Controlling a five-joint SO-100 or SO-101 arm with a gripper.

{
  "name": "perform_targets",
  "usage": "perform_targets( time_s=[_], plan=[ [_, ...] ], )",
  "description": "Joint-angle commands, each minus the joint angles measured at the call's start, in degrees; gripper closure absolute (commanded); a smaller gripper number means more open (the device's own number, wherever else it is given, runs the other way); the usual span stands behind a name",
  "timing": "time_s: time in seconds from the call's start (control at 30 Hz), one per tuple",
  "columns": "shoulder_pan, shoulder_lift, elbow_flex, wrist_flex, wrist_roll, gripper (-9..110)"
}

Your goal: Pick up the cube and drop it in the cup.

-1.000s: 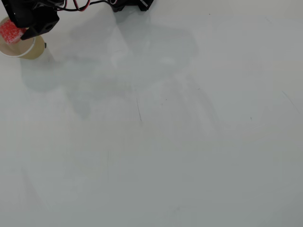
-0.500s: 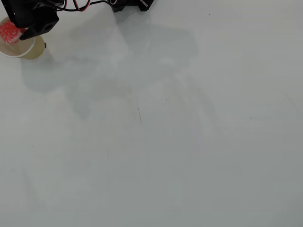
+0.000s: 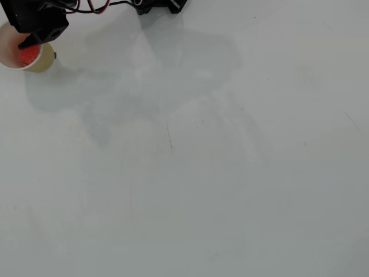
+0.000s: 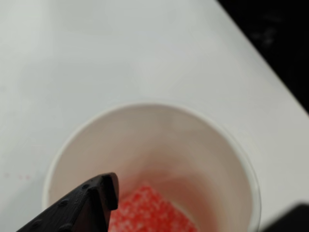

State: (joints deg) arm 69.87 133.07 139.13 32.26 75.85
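While the cube (image 4: pixel 149 210) lies inside the cup (image 4: pixel 159 145), tool (image 3: pixel 29 41) released above, bare white table (image 3: pixel 230 173) around.

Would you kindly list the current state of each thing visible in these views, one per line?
cube: released, lying inside the cup at its bottom, free of the gripper.
cup: upright on the table, open-topped, holding the cube.
gripper: above the cup's mouth, open, holding nothing; one black finger shows over the rim in the wrist view.
table: white, bare apart from the cup at its far left corner in the overhead view.
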Motion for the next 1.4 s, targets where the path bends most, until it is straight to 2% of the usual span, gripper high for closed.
perform_targets(
  time_s=[0.0, 0.47, 0.63, 0.77, 0.9, 1.1, 1.37],
  plan=[
    [0.26, 1.14, -7.12, -1.76, -0.44, 58],
    [-1.49, 1.58, -7.12, -3.08, -0.53, 59],
    [-3.34, 2.37, -7.03, -4.13, -0.53, 78],
    [-5.45, 3.78, -6.5, -4.92, -0.88, 87],
    [-7.65, 6.42, -2.72, -10.99, -0.88, 95],
    [-13.01, 8.96, -1.67, -13.18, -0.88, 101],
    [-25.22, 12.74, -0.35, -15.03, -0.44, 101]
  ],
)
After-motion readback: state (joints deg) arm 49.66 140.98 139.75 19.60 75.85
